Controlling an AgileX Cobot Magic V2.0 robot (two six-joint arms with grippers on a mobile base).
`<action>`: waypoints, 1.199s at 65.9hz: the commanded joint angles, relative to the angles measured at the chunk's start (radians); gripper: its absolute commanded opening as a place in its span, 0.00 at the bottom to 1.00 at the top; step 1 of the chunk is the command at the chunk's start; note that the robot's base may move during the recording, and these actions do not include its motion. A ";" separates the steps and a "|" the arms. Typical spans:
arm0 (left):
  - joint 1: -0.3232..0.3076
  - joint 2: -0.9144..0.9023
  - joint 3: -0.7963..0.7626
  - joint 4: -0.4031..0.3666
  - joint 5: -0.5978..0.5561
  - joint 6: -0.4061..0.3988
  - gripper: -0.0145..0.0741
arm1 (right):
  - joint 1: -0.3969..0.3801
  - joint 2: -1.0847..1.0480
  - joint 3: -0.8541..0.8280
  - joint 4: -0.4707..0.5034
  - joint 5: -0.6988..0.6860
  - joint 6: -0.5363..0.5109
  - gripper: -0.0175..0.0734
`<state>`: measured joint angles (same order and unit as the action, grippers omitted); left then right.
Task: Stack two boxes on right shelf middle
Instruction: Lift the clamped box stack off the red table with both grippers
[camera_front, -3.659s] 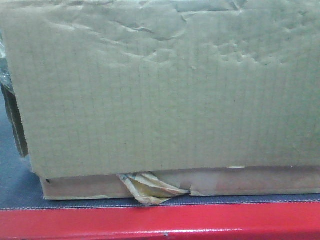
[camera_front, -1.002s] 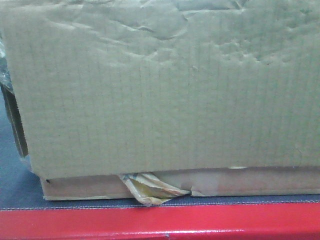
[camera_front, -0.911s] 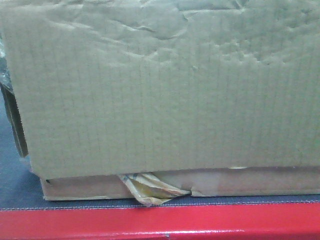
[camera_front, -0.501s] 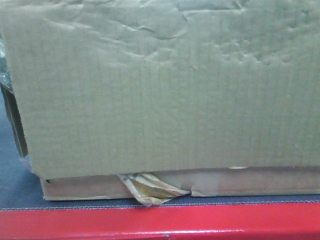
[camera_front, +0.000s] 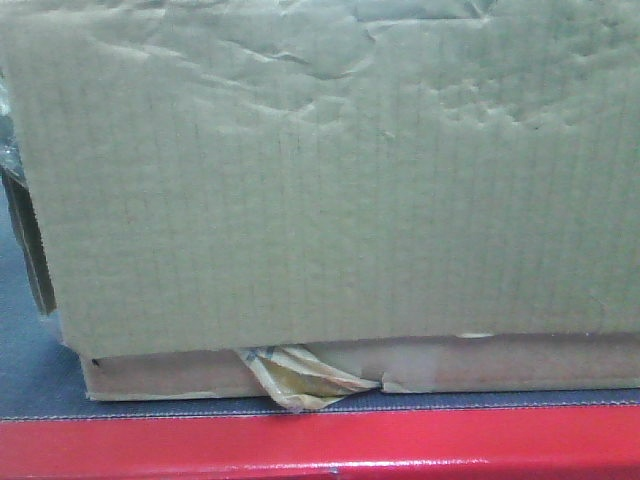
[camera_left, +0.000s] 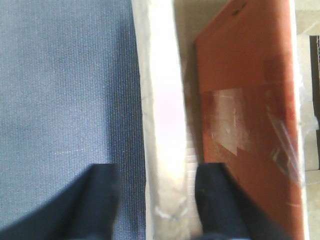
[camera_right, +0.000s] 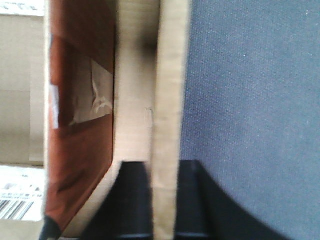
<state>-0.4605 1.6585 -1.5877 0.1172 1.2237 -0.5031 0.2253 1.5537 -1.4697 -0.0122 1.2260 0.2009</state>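
In the right wrist view the jaws of the right gripper (camera_right: 164, 167) are seen pressed against both faces of a pale upright wall of the box (camera_right: 167, 100), so that the wall is pinched between them. One finger is set inside the box and the other outside it, over the grey mat (camera_right: 250, 100). In the left wrist view the left gripper (camera_left: 157, 172) is seen astride another wall of the box with its jaws spread. The inner finger (camera_left: 220, 200) is laid close against the wall, while a strip of mat is left showing between the wall and the outer finger. A reddish-brown panel (camera_left: 245, 75) inside the box, patched with clear tape, is shown only by the wrist views, and a barcode label (camera_right: 15, 210) past that panel only by the right one. The front view is mostly filled by the box's creased brown side. Only there is a yellowish tape scrap (camera_front: 300, 378) seen under the box's lower edge, and the box is found resting on the mat, just behind the red edge (camera_front: 320, 445).
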 joint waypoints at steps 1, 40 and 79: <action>-0.003 -0.013 0.000 -0.001 -0.003 -0.001 0.17 | 0.002 -0.002 -0.008 -0.030 -0.005 -0.010 0.01; -0.061 -0.127 -0.070 0.275 -0.003 -0.137 0.04 | 0.098 -0.085 -0.112 -0.171 -0.065 0.147 0.02; -0.061 -0.157 -0.314 0.506 -0.108 -0.132 0.04 | 0.098 -0.122 -0.215 -0.359 -0.367 0.290 0.02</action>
<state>-0.5219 1.5215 -1.8887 0.5785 1.1285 -0.6311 0.3284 1.4484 -1.6699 -0.2735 0.8941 0.4606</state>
